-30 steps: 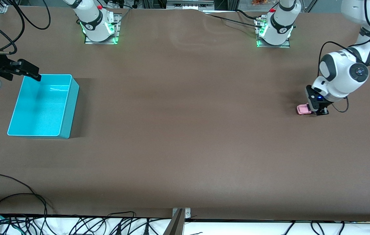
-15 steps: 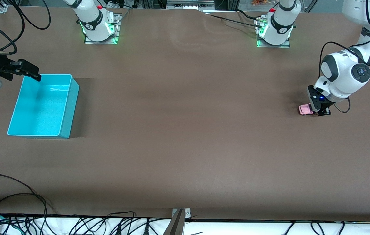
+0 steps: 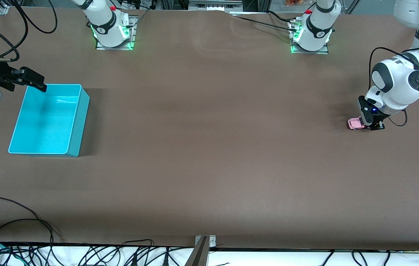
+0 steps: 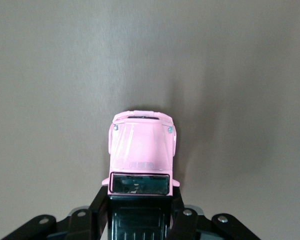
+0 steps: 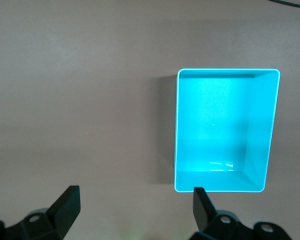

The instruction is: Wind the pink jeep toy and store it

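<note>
The brown bench (image 3: 209, 147) is bare across its middle, with the pink jeep toy (image 3: 354, 123) at the left arm's end and the turquoise bin (image 3: 48, 120) well apart from it at the right arm's end. The left end effector (image 3: 368, 125) is low on the bench, its fingers pressed onto the jeep's black-roofed rear (image 4: 138, 215) while the pink hood (image 4: 141, 146) sticks out ahead of them; the jeep appears to sit on the surface. The right end effector (image 5: 135, 205) waits with its fingers spread wide, hanging over the bench just beside the bin's rim. The main risk, as I judge it, is the grip itself: the fingers pinch only the back of a tiny, smooth body (the front half is free), so dragging it to wind it could twist the toy out or let the wheels skid instead of turning. Too much downward pressure could jam the wheels; too little would wind nothing. A wound toy released badly might also run off before it reaches the distant bin. The wheels are hidden in both views, so wheel contact cannot be confirmed, and in the front view the wrist covers part of the jeep.
</note>
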You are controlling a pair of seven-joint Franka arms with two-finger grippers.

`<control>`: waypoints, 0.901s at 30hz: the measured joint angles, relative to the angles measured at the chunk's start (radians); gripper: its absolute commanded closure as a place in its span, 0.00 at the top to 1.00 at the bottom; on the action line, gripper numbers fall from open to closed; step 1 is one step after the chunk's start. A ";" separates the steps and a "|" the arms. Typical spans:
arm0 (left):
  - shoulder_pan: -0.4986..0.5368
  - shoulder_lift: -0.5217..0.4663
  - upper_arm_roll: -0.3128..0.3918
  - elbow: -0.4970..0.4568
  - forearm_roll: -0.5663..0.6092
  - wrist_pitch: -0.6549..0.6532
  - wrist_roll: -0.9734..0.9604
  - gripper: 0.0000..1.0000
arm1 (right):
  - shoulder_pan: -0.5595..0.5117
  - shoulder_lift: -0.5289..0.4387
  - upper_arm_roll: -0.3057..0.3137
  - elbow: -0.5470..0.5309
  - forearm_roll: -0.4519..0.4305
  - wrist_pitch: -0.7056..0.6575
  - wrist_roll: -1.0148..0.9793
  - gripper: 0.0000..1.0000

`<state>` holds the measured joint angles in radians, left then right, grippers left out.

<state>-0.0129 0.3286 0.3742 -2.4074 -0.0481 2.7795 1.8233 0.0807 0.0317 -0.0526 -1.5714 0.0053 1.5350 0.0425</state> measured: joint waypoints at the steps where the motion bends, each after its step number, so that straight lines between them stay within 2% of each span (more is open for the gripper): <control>1: 0.004 0.003 0.004 0.003 0.000 0.003 0.012 0.05 | 0.000 0.000 0.000 0.000 0.000 0.000 0.000 1.00; 6: 0.019 0.015 0.017 0.016 0.000 0.008 0.043 0.06 | 0.000 0.000 0.000 0.000 0.000 0.000 0.000 1.00; 12: 0.021 0.018 0.018 0.020 0.000 0.008 0.049 0.17 | 0.000 0.000 0.000 0.000 0.000 0.000 0.000 1.00; 13: 0.021 0.019 0.018 0.021 0.000 0.008 0.051 0.33 | 0.000 0.000 0.000 0.000 0.000 0.000 0.000 1.00; 15: 0.021 0.020 0.018 0.023 0.000 0.008 0.055 1.00 | 0.000 0.000 0.000 0.000 0.000 0.000 0.000 1.00; 20: 0.020 0.023 0.016 0.044 0.000 0.006 0.058 1.00 | 0.000 0.000 0.000 0.000 0.000 0.000 0.000 1.00; 27: 0.017 0.022 0.015 0.104 0.000 -0.073 0.058 1.00 | 0.000 0.000 0.000 0.000 0.000 0.000 0.000 1.00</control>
<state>0.0039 0.3510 0.3894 -2.3031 -0.0481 2.7062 1.8813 0.0807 0.0317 -0.0526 -1.5714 0.0053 1.5351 0.0425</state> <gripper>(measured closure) 0.079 0.000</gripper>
